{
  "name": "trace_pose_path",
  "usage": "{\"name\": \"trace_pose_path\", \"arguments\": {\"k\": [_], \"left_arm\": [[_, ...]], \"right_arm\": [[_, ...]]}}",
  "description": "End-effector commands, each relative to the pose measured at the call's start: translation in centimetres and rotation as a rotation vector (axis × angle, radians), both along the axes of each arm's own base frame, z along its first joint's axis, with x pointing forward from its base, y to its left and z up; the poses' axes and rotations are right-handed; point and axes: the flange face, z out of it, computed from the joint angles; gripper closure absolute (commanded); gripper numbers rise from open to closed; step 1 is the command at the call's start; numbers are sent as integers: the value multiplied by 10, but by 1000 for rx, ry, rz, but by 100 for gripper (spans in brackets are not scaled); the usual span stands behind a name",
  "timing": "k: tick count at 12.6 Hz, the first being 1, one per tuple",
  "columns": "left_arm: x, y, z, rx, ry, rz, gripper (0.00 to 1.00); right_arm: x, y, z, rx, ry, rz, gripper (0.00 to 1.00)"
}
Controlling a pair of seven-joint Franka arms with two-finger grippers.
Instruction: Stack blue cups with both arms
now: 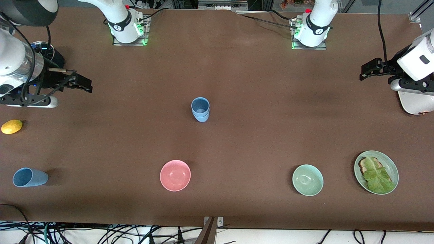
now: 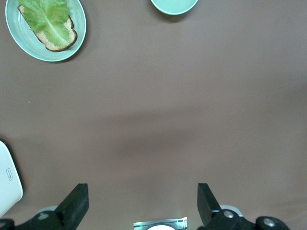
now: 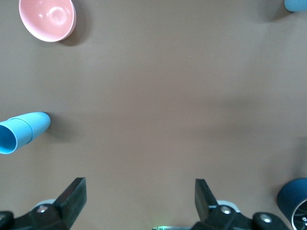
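Note:
Two blue cups [image 1: 200, 109] stand nested one in the other at the middle of the table; the right wrist view shows this stack [image 3: 21, 132] too. Another blue cup [image 1: 30, 177] lies on its side toward the right arm's end, nearer the front camera, and just shows in the right wrist view [image 3: 296, 5]. My right gripper [image 1: 89, 85] [image 3: 139, 187] hangs open and empty over bare table at the right arm's end. Over the left arm's end, my left gripper [image 1: 362, 72] [image 2: 141, 191] is also open and empty. Both are well apart from the cups.
A pink bowl [image 1: 175, 175] and a pale green bowl [image 1: 308, 180] sit near the front edge. Beside the green bowl is a green plate [image 1: 393, 169] with bread and lettuce. A lemon [image 1: 12, 126] and a dark blue saucepan [image 3: 292, 196] lie by the right arm; a white object [image 1: 415, 101] by the left.

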Motion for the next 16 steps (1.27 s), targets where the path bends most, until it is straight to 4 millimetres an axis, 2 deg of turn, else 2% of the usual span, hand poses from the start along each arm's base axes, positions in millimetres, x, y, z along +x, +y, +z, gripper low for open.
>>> {"name": "trace_pose_path", "arguments": {"k": [1, 3, 5, 6, 8, 10, 11, 16], "left_arm": [[-9, -4, 1, -10, 14, -1, 0], [-8, -3, -1, -8, 18, -1, 0], [-8, -3, -1, -8, 20, 0, 0], [-8, -3, -1, -8, 20, -1, 0], [-8, -4, 1, -9, 15, -4, 0], [-6, -7, -3, -8, 22, -7, 0], [-6, -6, -3, -8, 23, -6, 0], [-7, -6, -1, -9, 20, -7, 0]], "right_arm": [[-23, -16, 27, -7, -8, 34, 0], [-53, -9, 21, -115, -43, 78, 0], [-75, -28, -8, -65, -149, 48, 0], [-80, -42, -17, -20, -150, 13, 0], [-75, -68, -12, -2, -159, 67, 0], [-69, -75, 1, -3, -86, 63, 0], [-63, -75, 4, -4, -76, 68, 0], [-61, -75, 3, -4, -73, 66, 0]]}}
